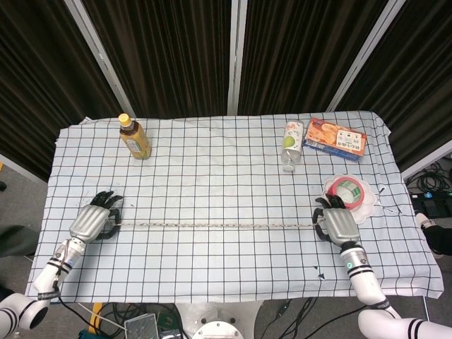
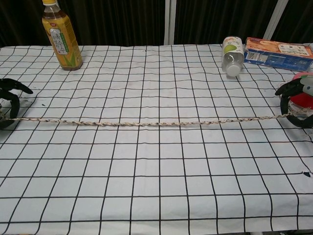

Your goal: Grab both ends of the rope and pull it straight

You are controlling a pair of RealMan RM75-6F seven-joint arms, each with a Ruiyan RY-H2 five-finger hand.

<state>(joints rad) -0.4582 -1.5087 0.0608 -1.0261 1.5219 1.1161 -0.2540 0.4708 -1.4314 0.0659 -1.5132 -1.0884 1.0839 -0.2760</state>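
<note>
Running nearly straight across the front half of the surface (image 1: 226,176), the rope (image 1: 215,226) lies flat on the checked cloth, one end at each robot hand. Left robot hand (image 1: 90,220) has its fingers curled around the left rope end, near the left edge; the right robot hand (image 1: 337,224) is curled around the right end. Chest view shows the same: rope (image 2: 146,123) with a slight waviness, dark fingers (image 2: 11,88) of the left robot hand at the frame's left edge, right robot hand (image 2: 293,105) at the right edge with the rope running into it.

Containers:
- tea bottle (image 1: 133,137), upright, yellow cap on, amber liquid inside, back left
- clear bottle (image 1: 291,143) with a green label, lying on its side, back right (contents can't be told)
- orange carton (image 1: 335,137) lying flat just right of that bottle, closed
- shallow white dish (image 1: 347,195) just behind the right robot hand, holding a red ring-shaped item with green inside; can't tell what it is

All four sit well clear of the rope line except the dish, which is just beside the right end
</note>
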